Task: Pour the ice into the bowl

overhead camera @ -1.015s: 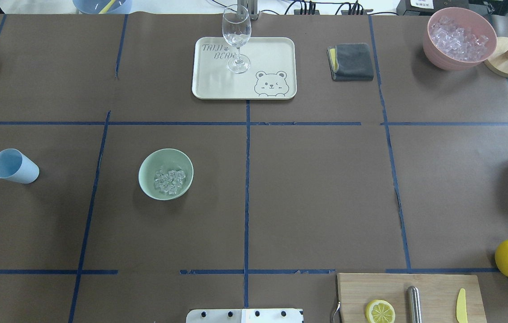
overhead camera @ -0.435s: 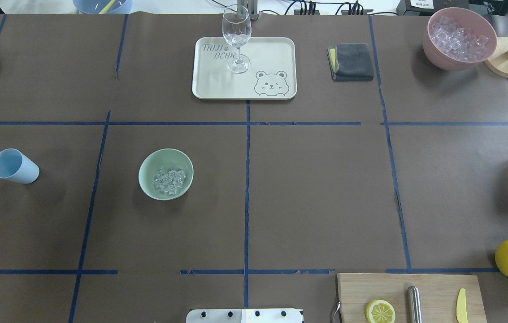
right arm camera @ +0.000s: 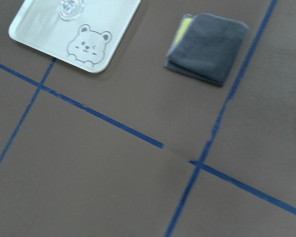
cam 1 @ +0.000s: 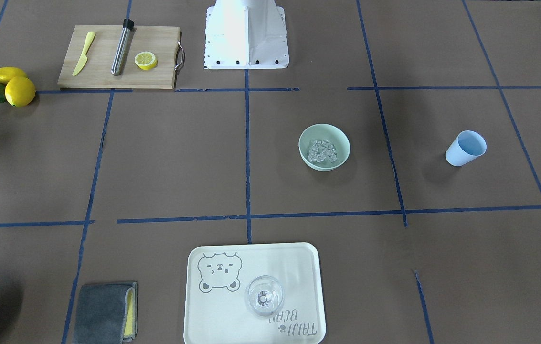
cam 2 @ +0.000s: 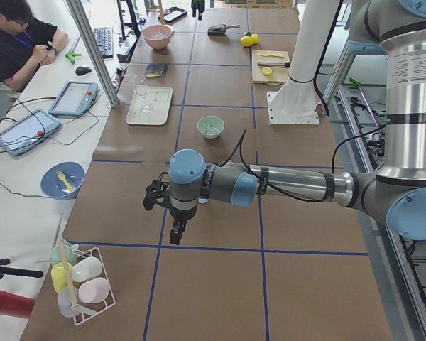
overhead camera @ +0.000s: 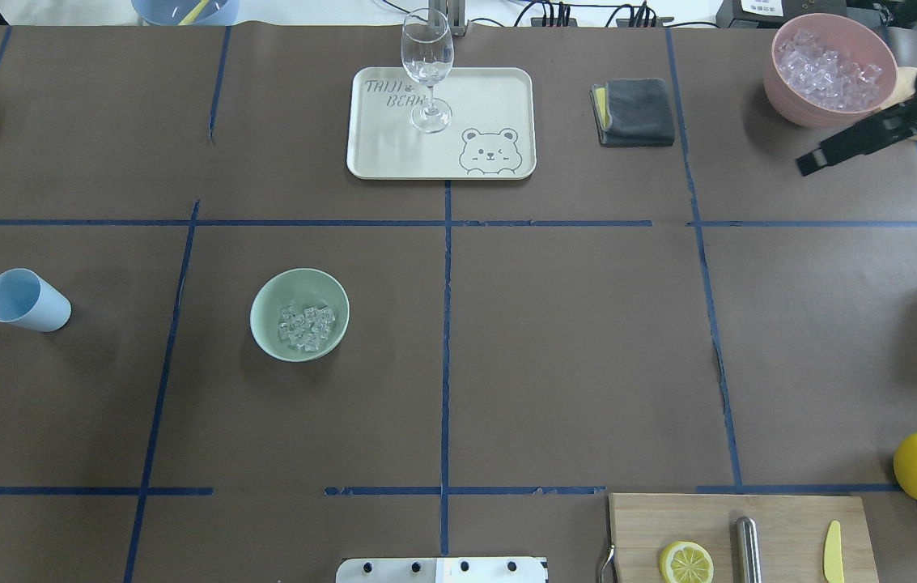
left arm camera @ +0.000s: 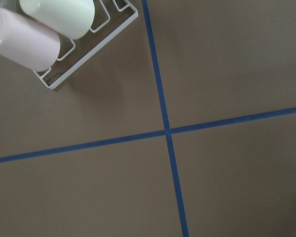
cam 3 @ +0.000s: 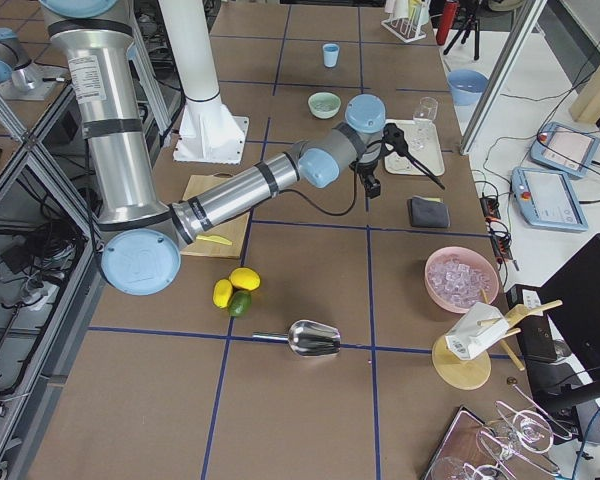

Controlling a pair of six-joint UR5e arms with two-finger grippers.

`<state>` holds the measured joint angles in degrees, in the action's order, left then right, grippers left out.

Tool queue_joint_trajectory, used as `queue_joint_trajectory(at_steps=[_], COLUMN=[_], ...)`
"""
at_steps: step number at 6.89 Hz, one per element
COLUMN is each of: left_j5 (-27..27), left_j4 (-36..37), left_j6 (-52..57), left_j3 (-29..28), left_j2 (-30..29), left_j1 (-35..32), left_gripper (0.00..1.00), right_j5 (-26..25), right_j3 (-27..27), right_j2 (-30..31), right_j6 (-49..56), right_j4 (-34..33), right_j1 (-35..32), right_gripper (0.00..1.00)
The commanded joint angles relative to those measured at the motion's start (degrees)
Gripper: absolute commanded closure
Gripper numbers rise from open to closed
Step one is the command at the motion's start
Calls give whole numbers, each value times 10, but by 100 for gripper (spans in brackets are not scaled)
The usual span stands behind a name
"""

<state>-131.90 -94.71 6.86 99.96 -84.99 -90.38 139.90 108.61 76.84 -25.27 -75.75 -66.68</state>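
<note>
Only the left-end view shows my left gripper (cam 2: 175,233), hanging over the table's left end; it is wide open. Its wrist camera sees a pink cup (left arm camera: 22,39). My right gripper (cam 3: 369,183) hangs toward the far edge near the grey cloth (right arm camera: 207,47); it is wide open too.

From overhead, the bowl (overhead camera: 296,283) sits upright left of the table's middle, round, with no long axis. The ice (overhead camera: 307,327) is heaped in its bottom. The blue cup (overhead camera: 25,300) toward the left edge and the tray (overhead camera: 498,89) toward the far edge are well apart from it.
</note>
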Motion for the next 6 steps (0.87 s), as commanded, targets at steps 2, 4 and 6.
queue_joint_trajectory(at_steps=[2, 4, 6], left_j5=[-2, -3, -3], left_j4=[74, 90, 92], left_j6=[93, 92, 92], left_j3=[-2, -10, -2], left_j2=[2, 2, 2], left_j1=[-2, -2, -3], left_gripper=[0, 0, 0], right_j5=[-169, -284, -354], right_j3=[1, -18, -181], right_j2=[-134, -225, -378], right_j6=[-243, -323, -417], right_j4=[-9, -94, -131], right_j1=[195, 297, 361], right_gripper=[0, 1, 1])
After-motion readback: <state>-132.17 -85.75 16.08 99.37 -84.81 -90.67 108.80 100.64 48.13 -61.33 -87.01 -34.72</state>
